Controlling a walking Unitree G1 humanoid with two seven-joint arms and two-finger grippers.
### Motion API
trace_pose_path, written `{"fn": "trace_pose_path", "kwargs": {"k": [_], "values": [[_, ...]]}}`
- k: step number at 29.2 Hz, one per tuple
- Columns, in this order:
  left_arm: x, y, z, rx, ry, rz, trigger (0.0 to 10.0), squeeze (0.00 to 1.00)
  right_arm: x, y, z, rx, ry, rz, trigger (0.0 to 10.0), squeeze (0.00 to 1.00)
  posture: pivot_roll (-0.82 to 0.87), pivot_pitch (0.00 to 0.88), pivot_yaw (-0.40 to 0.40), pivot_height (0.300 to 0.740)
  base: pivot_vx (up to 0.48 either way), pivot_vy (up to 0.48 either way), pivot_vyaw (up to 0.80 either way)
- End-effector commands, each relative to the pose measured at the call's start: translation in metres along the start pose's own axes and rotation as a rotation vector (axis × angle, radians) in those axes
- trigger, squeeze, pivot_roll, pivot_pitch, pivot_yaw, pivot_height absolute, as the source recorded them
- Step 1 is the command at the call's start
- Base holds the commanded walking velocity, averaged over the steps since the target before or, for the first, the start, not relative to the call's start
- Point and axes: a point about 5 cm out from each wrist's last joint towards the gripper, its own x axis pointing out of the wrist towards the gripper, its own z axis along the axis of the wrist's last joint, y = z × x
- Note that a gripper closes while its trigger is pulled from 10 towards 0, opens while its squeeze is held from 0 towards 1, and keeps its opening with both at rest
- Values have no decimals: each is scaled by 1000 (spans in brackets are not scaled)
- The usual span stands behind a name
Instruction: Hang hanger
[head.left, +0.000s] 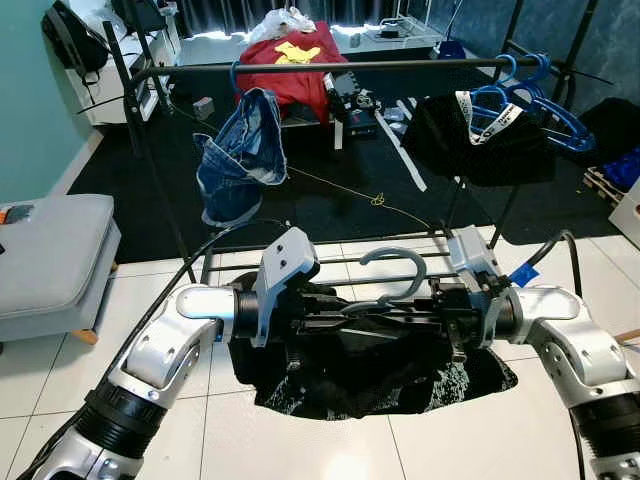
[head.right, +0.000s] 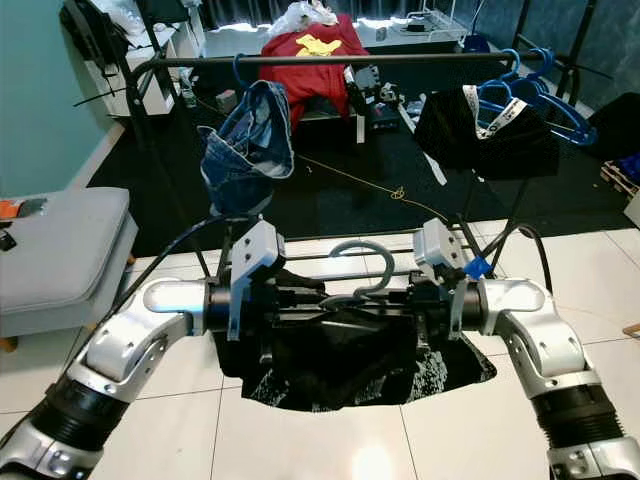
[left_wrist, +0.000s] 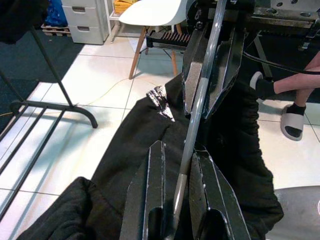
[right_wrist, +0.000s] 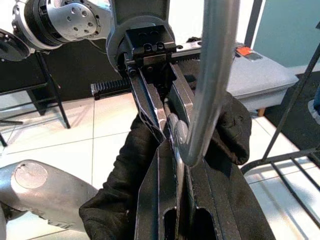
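A grey metal hanger (head.left: 393, 268) with a black garment (head.left: 380, 375) draped over it is held level in front of me, hook pointing up. My left gripper (head.left: 335, 318) is a little open around the hanger's bar from the left. My right gripper (head.left: 428, 305) is shut on it from the right, close to the hook. In the left wrist view the bar (left_wrist: 197, 115) runs between my left gripper (left_wrist: 181, 172) fingers towards the right gripper. In the right wrist view the hook (right_wrist: 215, 75) rises just ahead of my right gripper (right_wrist: 177, 170). The black clothes rail (head.left: 340, 68) runs across, beyond and above the hanger.
Denim shorts (head.left: 240, 155) hang on the rail's left part, and blue hangers (head.left: 530, 95) with a black garment (head.left: 490, 140) on its right. The rack's low bars (head.left: 330, 250) lie just ahead. A grey seat (head.left: 50, 250) stands at left. A person's sandalled foot (left_wrist: 292, 117) is nearby.
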Motion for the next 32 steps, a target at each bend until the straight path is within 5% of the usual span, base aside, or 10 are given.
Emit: {"fn": "trace_pose_path", "kwargs": {"k": [1,2,3,4,5,14,15,24,29,32], "values": [[-7,7,-1,8,11,29,0,0,1,-1,17,-48,-72,22,10000,443,41,88,69,740,0,0,0],[-8,8,-1,13,11,33,0,0,1,-1,17,-49,-73,18,10000,702,40,88,68,740,0,0,0],[-8,8,-1,13,11,33,0,0,1,-1,17,-49,-73,18,10000,702,40,88,68,740,0,0,0],[-9,9,-1,16,11,36,0,0,1,-2,17,-50,-77,11,10000,910,40,88,68,740,0,0,0],[-9,10,0,21,12,39,0,0,0,-3,17,-51,-84,-3,10000,1000,40,89,67,740,0,0,0],[-13,12,-5,47,53,50,0,0,-9,-12,14,-145,-46,-103,10000,1000,42,88,64,740,0,0,0],[-15,15,-9,54,84,76,0,0,-22,-16,14,-184,9,-155,10000,0,42,89,63,740,0,0,0],[-20,21,-18,77,156,132,0,0,-60,-28,21,-234,66,-351,10000,0,36,92,61,740,0,0,0],[-28,33,-33,108,277,281,0,0,-111,-50,36,-259,-38,-839,10000,0,25,100,62,740,0,0,0],[-32,39,-33,113,287,370,0,0,-102,-49,20,-156,-49,-886,10000,0,23,102,62,740,0,0,0]]}}
